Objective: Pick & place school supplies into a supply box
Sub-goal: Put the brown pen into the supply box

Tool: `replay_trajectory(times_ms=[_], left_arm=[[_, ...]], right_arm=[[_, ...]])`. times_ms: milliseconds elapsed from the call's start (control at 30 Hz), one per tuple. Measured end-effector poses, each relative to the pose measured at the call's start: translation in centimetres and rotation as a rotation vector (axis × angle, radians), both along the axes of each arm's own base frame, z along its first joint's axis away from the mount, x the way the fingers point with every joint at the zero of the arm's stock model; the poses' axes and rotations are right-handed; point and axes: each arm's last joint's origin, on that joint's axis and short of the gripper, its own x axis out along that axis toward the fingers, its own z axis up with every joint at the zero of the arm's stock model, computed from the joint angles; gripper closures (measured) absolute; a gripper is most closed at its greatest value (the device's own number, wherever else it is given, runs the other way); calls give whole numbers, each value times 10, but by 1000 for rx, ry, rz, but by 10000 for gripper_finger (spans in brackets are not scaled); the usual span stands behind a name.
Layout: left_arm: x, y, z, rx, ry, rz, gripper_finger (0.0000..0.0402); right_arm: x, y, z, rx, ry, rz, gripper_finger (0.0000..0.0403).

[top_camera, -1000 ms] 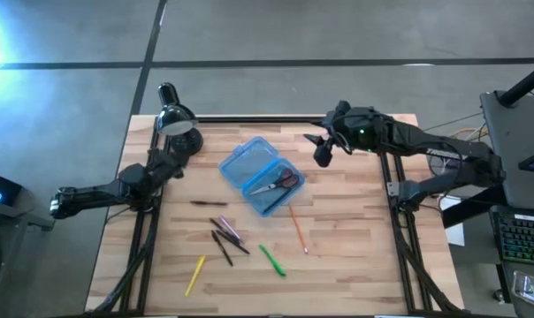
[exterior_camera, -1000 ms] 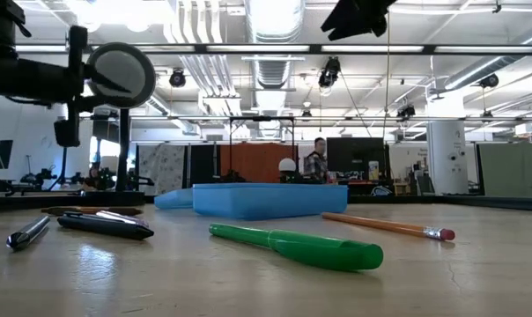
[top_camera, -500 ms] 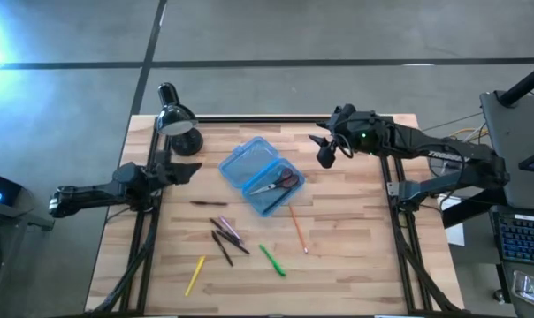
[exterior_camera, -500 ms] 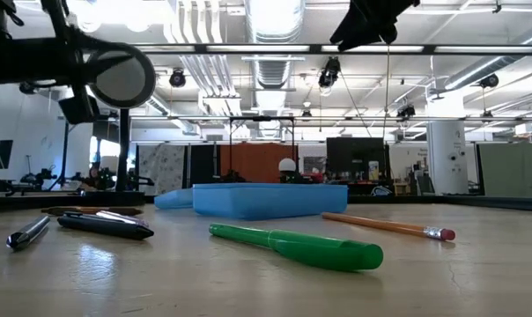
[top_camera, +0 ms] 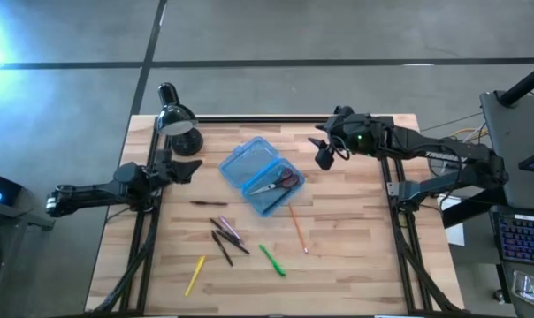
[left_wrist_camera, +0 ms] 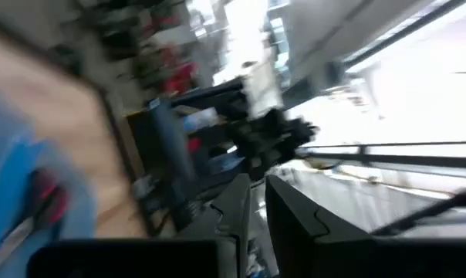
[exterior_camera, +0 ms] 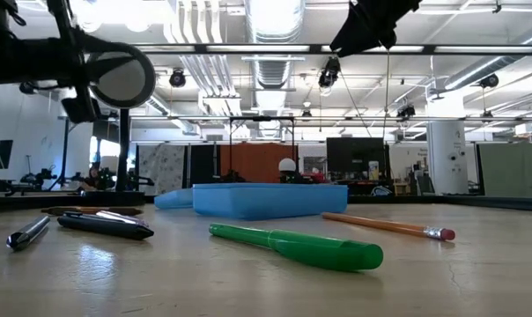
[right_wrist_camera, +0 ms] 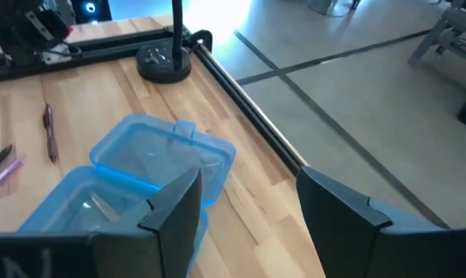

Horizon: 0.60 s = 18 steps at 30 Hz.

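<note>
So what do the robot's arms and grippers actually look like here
Both arms are dark, slim and jointed, mounted at the table's side edges. The right gripper has two flat black angular fingers; a small green light glows on that arm's wrist. The left gripper is equally black.

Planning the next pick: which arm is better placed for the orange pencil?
Right, probably. The orange pencil lies on the right of the blue case, nearer the right gripper, which is open; the left gripper waits at the left edge.

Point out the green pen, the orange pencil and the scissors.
green pen [exterior_camera: 297, 246]: low view, middle of its barrel.
orange pencil [exterior_camera: 385, 225]: low view, mid-shaft.
scissors [top_camera: 287, 179]: high view, red-orange handles, inside the blue case.
</note>
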Motion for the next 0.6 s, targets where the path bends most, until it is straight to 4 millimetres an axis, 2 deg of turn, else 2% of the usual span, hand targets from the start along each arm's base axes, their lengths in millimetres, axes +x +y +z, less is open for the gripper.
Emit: replay_trajectory(times_ms=[100, 200, 333, 467, 533, 600], left_arm=[[-2, 0, 12, 80, -79, 28, 374], [-1, 2, 16, 99, -23, 104, 374], [1, 2, 26, 146, -3, 123, 374], [3, 0, 51, 286, -25, 85, 374], [7, -1, 64, 374, 26, 45, 375], [13, -2, 71, 445, 186, -23, 380]], right_arm=[[0, 0, 4, -3, -13, 0, 197], [0, 0, 7, 6, -26, -6, 197], [0, 0, 7, 28, -40, -20, 197], [0, 0, 7, 34, -43, -23, 197], [0, 0, 7, 34, -44, -24, 197], [0, 0, 8, 34, -48, -24, 197]])
